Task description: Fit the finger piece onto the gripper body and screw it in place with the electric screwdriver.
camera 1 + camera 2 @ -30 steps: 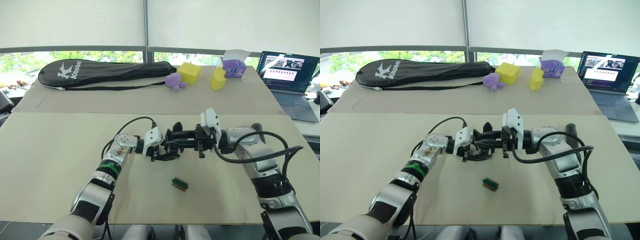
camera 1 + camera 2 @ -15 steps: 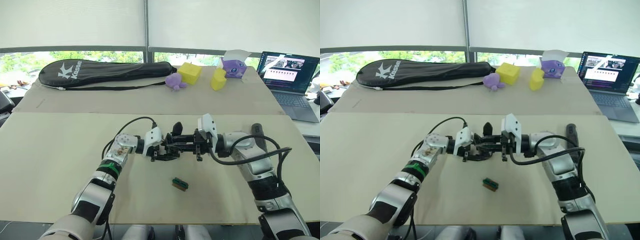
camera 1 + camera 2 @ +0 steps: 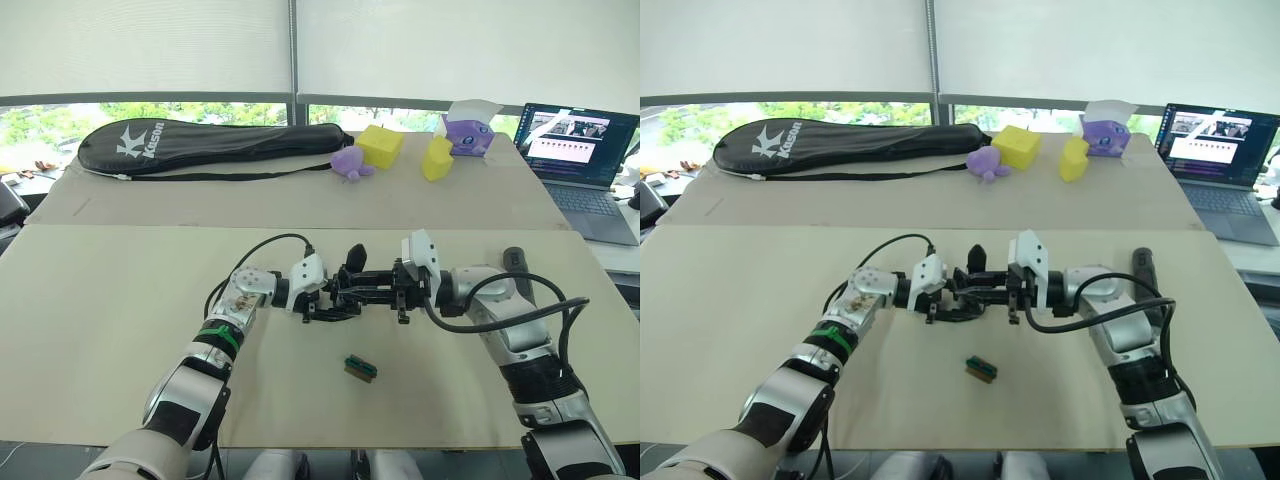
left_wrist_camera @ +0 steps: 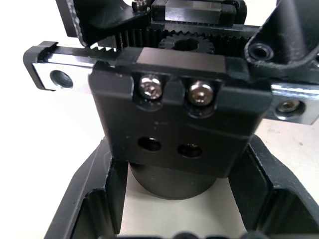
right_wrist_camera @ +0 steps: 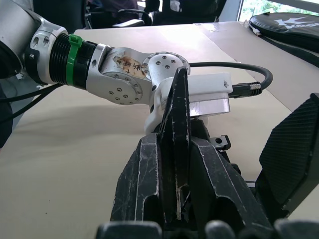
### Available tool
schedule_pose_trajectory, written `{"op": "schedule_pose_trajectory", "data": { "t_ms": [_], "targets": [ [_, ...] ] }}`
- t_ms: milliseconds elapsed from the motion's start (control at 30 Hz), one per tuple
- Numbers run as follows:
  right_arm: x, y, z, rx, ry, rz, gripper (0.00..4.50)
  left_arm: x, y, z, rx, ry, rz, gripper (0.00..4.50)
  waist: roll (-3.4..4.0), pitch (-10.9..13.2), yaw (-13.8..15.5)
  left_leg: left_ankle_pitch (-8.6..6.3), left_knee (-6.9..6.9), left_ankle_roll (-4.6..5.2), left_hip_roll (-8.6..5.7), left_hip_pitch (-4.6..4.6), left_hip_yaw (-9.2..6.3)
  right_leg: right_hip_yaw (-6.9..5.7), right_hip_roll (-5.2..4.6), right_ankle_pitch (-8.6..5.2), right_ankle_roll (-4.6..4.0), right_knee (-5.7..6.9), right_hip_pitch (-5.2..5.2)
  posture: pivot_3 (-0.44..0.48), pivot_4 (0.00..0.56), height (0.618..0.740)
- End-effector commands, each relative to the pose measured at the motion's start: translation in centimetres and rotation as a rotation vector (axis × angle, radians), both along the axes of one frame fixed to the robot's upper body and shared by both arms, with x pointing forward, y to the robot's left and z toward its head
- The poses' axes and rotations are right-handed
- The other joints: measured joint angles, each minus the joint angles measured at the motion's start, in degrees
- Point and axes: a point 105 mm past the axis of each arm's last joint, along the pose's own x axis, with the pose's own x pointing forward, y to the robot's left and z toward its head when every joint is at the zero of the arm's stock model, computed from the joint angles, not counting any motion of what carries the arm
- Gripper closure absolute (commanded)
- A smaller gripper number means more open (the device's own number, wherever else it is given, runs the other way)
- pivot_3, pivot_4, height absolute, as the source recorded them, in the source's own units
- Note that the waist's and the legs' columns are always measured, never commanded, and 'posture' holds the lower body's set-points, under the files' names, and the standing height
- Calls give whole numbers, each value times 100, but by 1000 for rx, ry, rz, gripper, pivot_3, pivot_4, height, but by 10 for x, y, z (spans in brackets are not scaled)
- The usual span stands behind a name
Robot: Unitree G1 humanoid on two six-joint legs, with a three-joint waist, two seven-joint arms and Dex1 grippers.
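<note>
The table (image 3: 120, 300) has lots of bare room all around. The left jaws (image 3: 322, 296) hug the gripper body (image 4: 179, 124). The right jaws (image 3: 375, 292) pinch the finger piece (image 5: 179, 144), its long side pointing toward the body.

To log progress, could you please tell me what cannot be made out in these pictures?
- Eye views: whether the finger piece is seated on the gripper body; both black, too small.
- Eye views: the electric screwdriver bit, hidden behind the right arm.
- Left wrist view: the gripper body's top, cut off by the edge.
</note>
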Motion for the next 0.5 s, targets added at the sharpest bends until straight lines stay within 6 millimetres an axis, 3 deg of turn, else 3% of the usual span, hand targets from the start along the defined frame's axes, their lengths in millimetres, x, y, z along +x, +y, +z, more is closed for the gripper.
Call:
{"op": "schedule_pose_trajectory", "data": {
  "t_ms": [33, 233, 500],
  "targets": [
    [1, -4, -8, -7, 15, -35, 4140, 2, -5, 9, -5, -35, -10, 2205, 0, 0, 0, 0, 0, 0, 0, 0, 0, 0, 0, 0, 0, 0, 0, 0, 150, 740],
    [1, -11, -26, 82, 34, -99, 4141, 3, -5, 8, -8, -35, -3, 2205, 0, -11, -6, 0, -1, 0, 0, 6, -2, 0, 1, 0, 0, 0, 5, 0, 150, 740],
    [8, -18, -52, 0, 64, -91, 4141, 4, -5, 10, -9, -42, 0, 2205, 4, -27, -14, 0, -1, 0, 0, 10, 0, 2, 2, 0, 0, 0, 10, 0, 150, 740]
  ]
}}
